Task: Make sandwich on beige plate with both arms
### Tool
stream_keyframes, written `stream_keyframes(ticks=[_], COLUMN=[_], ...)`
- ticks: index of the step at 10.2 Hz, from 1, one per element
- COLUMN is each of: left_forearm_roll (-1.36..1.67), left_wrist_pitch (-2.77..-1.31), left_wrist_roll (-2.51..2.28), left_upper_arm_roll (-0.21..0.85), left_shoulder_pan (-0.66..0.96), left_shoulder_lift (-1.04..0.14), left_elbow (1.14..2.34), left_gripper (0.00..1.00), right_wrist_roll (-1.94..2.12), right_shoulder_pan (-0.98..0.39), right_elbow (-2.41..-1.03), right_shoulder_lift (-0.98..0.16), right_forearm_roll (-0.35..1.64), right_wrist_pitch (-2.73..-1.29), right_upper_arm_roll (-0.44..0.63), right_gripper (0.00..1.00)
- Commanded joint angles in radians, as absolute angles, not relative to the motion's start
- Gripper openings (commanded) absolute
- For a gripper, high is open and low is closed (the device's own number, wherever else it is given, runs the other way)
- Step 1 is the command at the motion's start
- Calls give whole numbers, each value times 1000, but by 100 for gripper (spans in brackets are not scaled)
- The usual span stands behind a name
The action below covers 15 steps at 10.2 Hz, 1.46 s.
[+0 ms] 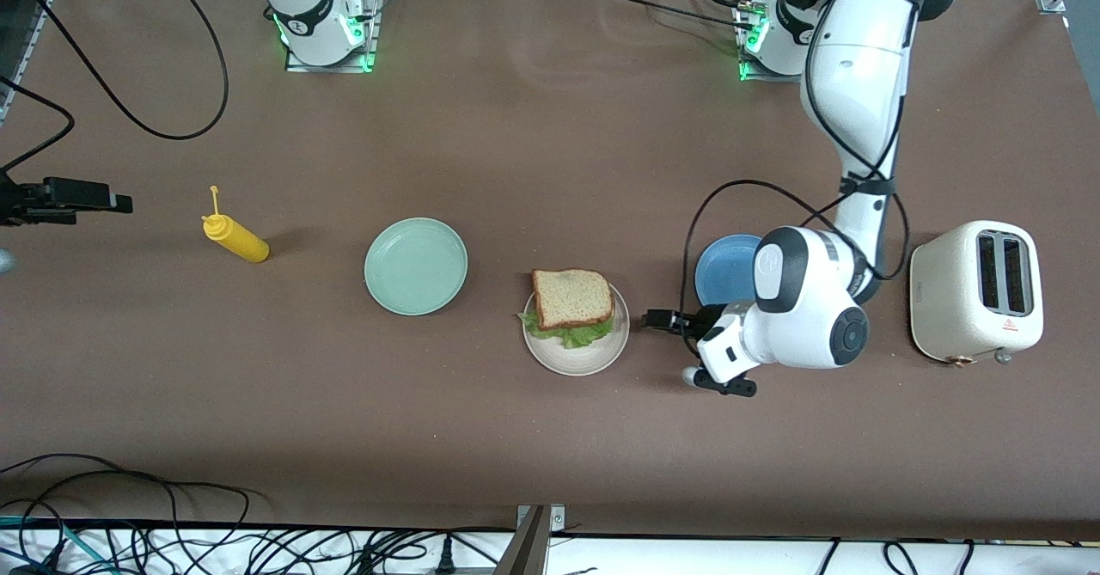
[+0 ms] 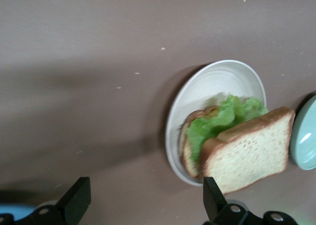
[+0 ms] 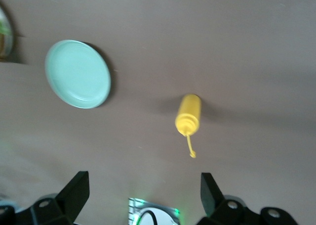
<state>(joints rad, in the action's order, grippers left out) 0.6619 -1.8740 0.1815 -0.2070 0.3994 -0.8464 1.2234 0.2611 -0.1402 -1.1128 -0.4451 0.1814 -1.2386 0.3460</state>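
Item: sandwich (image 1: 571,302), assembled on the beige plate (image 1: 593,357); top slice sits skewed, overhanging the rim on the side away from the front camera, lettuce (image 2: 217,120) showing.

Left gripper (image 1: 660,319): empty, fingers spread, low over the worktop (image 1: 533,145) between beige plate and blue plate (image 1: 724,270).

Right gripper (image 3: 140,193): empty, fingers apart, moving high above the mustard bottle (image 1: 235,237).

Handling: retreat level and clear of the rim; avoid nudging the slice.
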Motion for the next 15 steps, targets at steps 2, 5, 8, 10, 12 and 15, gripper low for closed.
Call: stream_keyframes(ticks=[2, 5, 8, 10, 12, 15], left_forearm_roll=[481, 321, 212, 141, 103, 71], left_wrist_pitch=[-1803, -1682, -1551, -1491, -1435, -1397], left_wrist_roll=[178, 202, 210, 215, 213, 207], left_upper_arm_roll=[-209, -210, -209, -209, -209, -210], left_shoulder_pan=[357, 299, 233, 187, 152, 123], left_shoulder_lift=[-781, -720, -632, -591, -548, -500], left_elbow=[1236, 1239, 1247, 1247, 1244, 1241], left_gripper=[100, 100, 100, 100, 100, 100], right_wrist_roll=[-24, -46, -48, -46, -31, -41], right_shoulder_pan=[94, 123, 123, 114, 115, 117], right_elbow=[-1210, -1504, -1653, -1641, -1640, -1606], right_shoulder_lift=[-335, -185, -124, -126, -130, -130], right_forearm_roll=[-66, -66, -58, -66, -66, -66], right_wrist_pitch=[-1327, -1581, -1735, -1736, -1727, -1727], right_upper_arm_roll=[-122, -147, -149, -147, -147, -141], right_gripper=[100, 100, 100, 100, 100, 100])
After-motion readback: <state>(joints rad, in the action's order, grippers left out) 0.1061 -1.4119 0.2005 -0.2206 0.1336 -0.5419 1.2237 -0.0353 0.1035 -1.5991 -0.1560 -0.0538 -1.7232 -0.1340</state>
